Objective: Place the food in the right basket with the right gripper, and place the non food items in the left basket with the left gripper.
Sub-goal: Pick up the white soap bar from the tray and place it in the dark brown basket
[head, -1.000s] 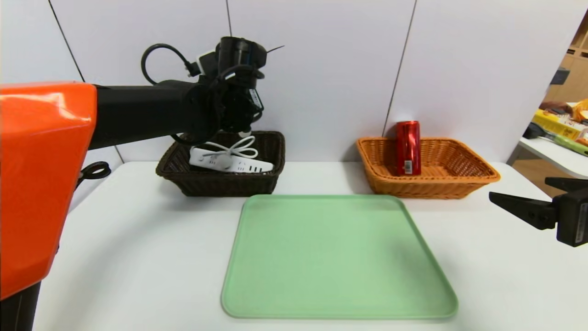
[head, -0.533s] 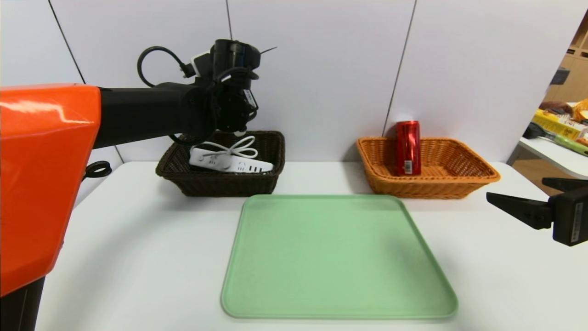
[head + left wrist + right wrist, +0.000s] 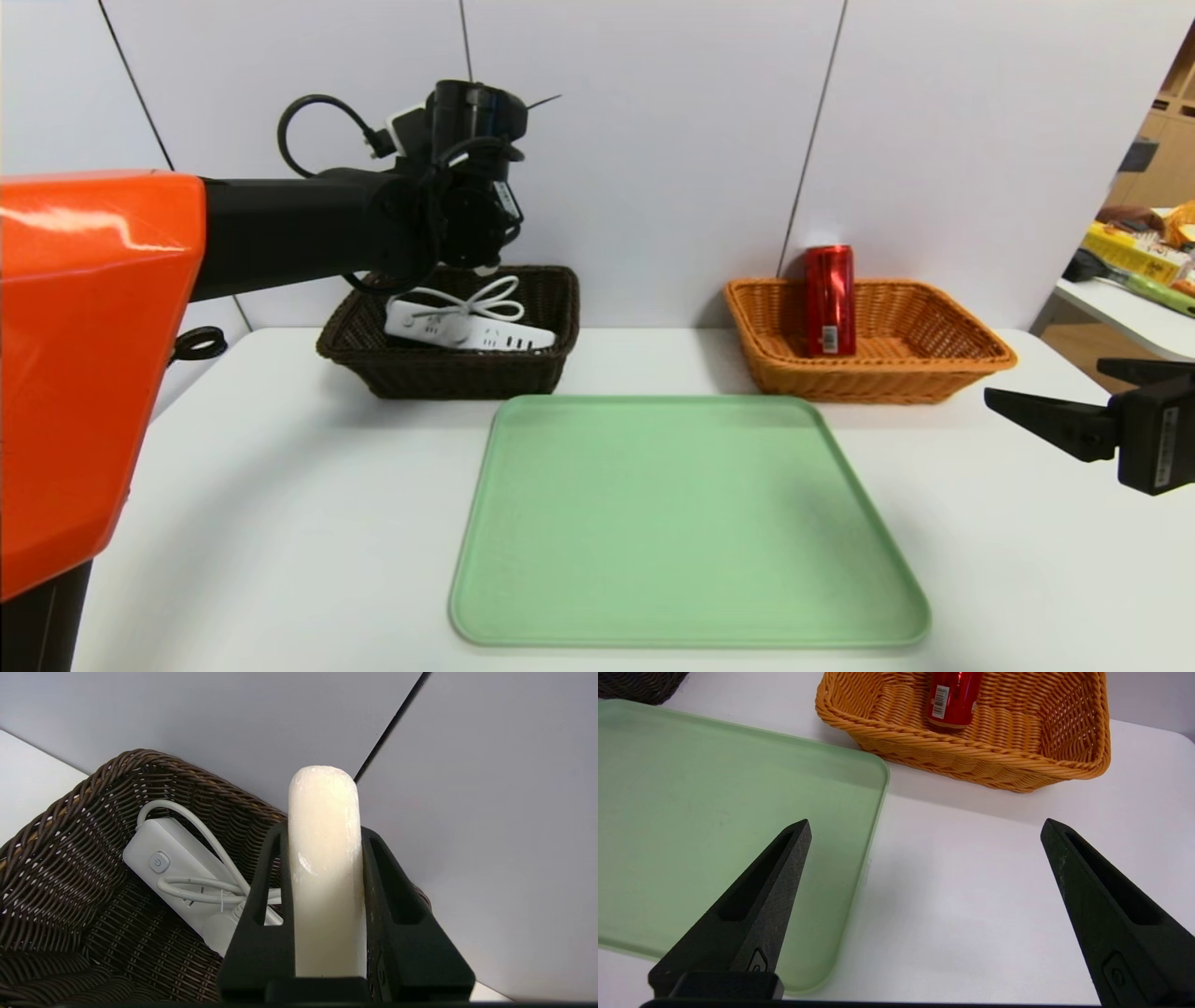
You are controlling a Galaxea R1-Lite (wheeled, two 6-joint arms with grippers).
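Head view: L gripper (image 3: 485, 266) sits upper left of centre, raised over the near-back part of the dark brown basket (image 3: 373, 369). L arm runs in from the left edge, orange shell filling the lower left.

L wrist view: L gripper (image 3: 324, 849) clamped tight on a pale cream stick w/ rounded tip (image 3: 323, 858), which pokes out past the black fingers (image 3: 397, 905). What the stick is – can't say for sure; looks waxy, poss. a candle or glue stick. It hangs over the brown basket (image 3: 56, 858), not touching it.

White power strip (image 3: 467, 329) w/ its looped cord lies inside the brown basket, tilted against the wall; also seen in the wrist view (image 3: 177, 868), button end toward the rim.

Orange basket (image 3: 971, 359) upper right of head frame; red can (image 3: 829, 299) stands upright in it toward the back-left corner. R wrist view shows the same can (image 3: 952, 697) in the basket (image 3: 971, 760), barcode facing the camera.

Green tray (image 3: 686, 523) centre-bottom on the white table (image 3: 280, 523), just in front of both baskets, not touching either.

R gripper (image 3: 1074, 401) at right edge, mid-height, above the table beside the tray's right side. R wrist view: R gripper (image 3: 924, 828) spread wide, nothing between fingers (image 3: 756, 905).
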